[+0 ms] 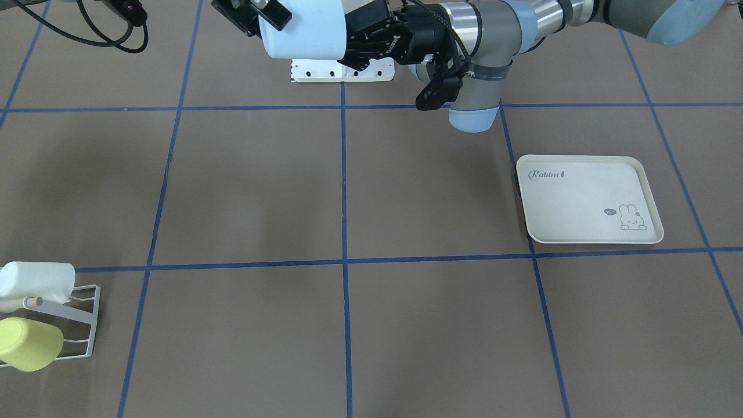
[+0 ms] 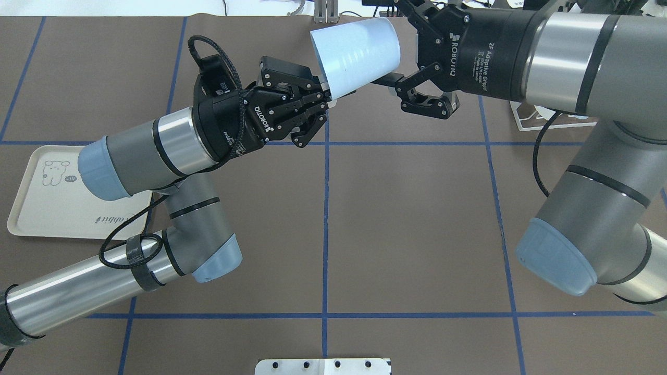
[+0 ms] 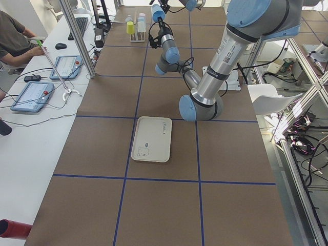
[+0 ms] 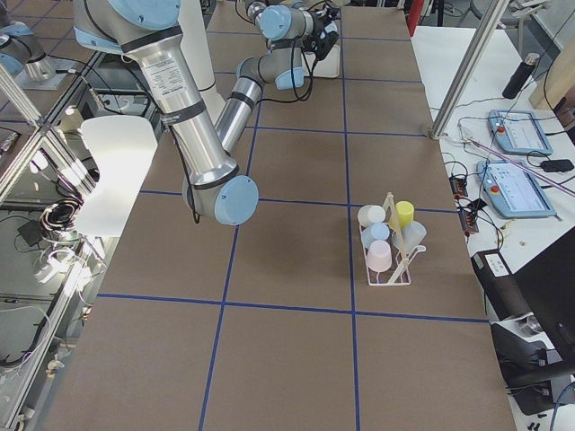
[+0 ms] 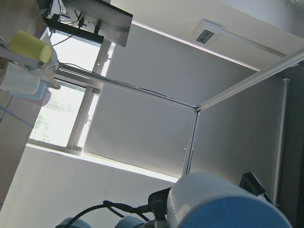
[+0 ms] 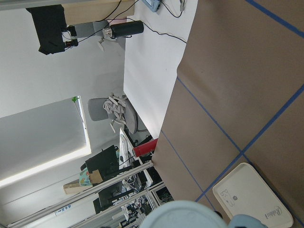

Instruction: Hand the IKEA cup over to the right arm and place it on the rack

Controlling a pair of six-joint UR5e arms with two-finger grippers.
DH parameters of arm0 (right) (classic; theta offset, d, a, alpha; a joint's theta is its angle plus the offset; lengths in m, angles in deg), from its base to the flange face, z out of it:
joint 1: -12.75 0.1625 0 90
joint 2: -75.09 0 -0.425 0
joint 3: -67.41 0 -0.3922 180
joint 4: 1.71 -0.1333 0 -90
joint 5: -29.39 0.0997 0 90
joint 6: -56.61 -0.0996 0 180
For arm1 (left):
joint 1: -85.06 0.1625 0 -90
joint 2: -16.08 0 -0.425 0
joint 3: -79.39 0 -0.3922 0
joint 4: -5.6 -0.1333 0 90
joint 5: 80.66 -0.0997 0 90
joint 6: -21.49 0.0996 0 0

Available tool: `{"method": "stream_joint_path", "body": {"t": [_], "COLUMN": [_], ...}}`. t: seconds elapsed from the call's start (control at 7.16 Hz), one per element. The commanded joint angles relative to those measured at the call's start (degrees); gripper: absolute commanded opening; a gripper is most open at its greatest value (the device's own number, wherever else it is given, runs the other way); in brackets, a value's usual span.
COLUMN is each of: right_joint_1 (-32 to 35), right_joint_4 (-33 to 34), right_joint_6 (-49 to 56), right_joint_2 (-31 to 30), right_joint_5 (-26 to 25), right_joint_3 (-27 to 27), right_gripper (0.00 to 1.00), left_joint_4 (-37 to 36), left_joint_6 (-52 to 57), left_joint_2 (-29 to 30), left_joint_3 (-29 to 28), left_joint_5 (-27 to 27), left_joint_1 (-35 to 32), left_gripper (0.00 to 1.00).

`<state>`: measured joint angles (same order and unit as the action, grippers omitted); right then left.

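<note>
At the overhead view's left edge the cream tray (image 2: 47, 208) lies bare on the table (image 2: 406, 219). Above it the left arm (image 2: 140, 156) reaches inward. The left gripper (image 2: 323, 101) is clenched on the rim of the pale blue IKEA cup (image 2: 357, 54), holding it in the air on its side, above the table's middle line. The base points rightward, probably so the other tool can take the free end where both arms reach. There the right gripper (image 2: 396, 52) has 1 jaw lying along the cup's lower side near the base. The other is hidden behind the cup, so I cannot tell whether it grips or merely straddles. The right arm (image 2: 589, 208) fills the right side and hides most of the rack. The front-facing view supplies what is missing: the rack (image 1: 69, 314) stands well apart from the handover, on the robot's right towards the operators' side. It carries a white cup (image 1: 38, 280) and a yellow cup (image 1: 29, 343). The right wrist view shows only the cup's base at its bottom edge.
</note>
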<state>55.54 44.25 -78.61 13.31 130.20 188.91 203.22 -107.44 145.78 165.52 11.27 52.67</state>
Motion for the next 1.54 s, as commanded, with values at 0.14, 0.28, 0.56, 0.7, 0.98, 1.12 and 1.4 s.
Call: {"method": "stream_joint_path", "body": {"t": [0.14, 0.28, 0.56, 0.7, 0.98, 1.12, 1.4], "right_joint_1": [-0.1, -0.1, -0.1, -0.1, -0.1, 0.0, 2.0], "right_joint_4": [0.1, 0.1, 0.1, 0.1, 0.1, 0.1, 0.1], "right_joint_6": [0.0, 0.0, 0.0, 0.0, 0.0, 0.1, 1.2], "right_joint_2": [-0.4, -0.4, -0.4, -0.4, -0.5, -1.9, -6.8], "right_joint_5": [0.1, 0.2, 0.1, 0.2, 0.2, 0.4, 0.8], "right_joint_3": [0.8, 0.8, 1.2, 1.2, 1.6, 3.1, 4.7], "right_gripper": [0.00, 0.00, 0.00, 0.00, 0.00, 0.00, 0.00], "left_joint_4": [0.0, 0.0, 0.0, -0.1, -0.8, -0.8, -0.7], "left_joint_6": [-0.1, -0.1, -0.8, -0.9, -0.8, -0.6, -0.1], "left_joint_2": [0.1, 0.1, 0.2, 0.3, 0.3, 0.2, -0.1], "left_joint_3": [0.0, 0.0, 0.2, 0.3, 0.7, 0.7, 0.7], "left_joint_5": [0.0, 0.0, 0.1, 0.1, 0.1, 0.2, 0.4], "left_joint_1": [-0.1, -0.1, -0.7, -0.7, -0.8, -0.9, -1.2], "left_gripper": [0.00, 0.21, 0.59, 0.59, 0.62, 0.62, 0.62]}}
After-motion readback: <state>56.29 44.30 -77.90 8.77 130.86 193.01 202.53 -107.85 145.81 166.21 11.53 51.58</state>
